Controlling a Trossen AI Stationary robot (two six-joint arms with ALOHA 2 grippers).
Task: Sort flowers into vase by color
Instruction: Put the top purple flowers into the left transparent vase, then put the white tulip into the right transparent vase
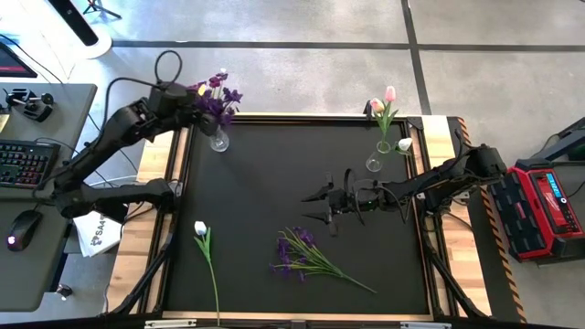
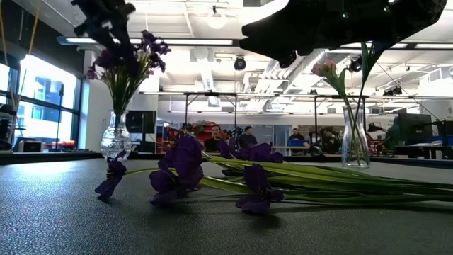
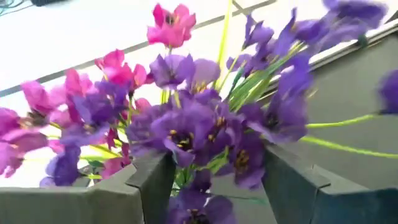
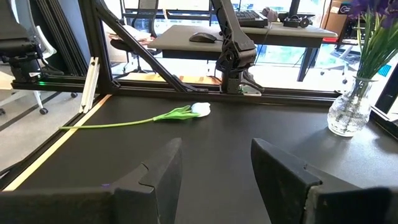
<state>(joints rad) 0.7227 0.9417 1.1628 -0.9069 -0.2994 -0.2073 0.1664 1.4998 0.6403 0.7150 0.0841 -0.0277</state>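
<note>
A glass vase (image 1: 219,140) at the table's far left holds purple flowers (image 3: 186,130) with some pink blossoms among them. My left gripper (image 3: 217,168) hovers open at these blossoms, one finger on either side. A second vase (image 1: 373,163) at the far right holds pink and white tulips (image 1: 384,108). A loose bunch of purple flowers (image 1: 300,253) lies flat on the black mat, near centre. A white tulip (image 1: 200,228) lies at the near left. My right gripper (image 1: 324,196) hangs open above the mat's middle, with nothing between its fingers (image 4: 283,168). My left gripper's fingers (image 3: 155,183) stand apart with the topmost purple blossoms (image 3: 239,158) of the vase's bunch between them. I cannot tell whether they touch the petals. The flowers stand upright in the vase.
Wooden rails and a dark metal frame (image 1: 174,183) edge the mat. A desk with keyboard and mouse (image 1: 23,164) stands to the left, a red device (image 1: 541,206) to the right. People (image 2: 212,136) sit far behind in the room. Bare mat (image 1: 247,183) lies between the vases.
</note>
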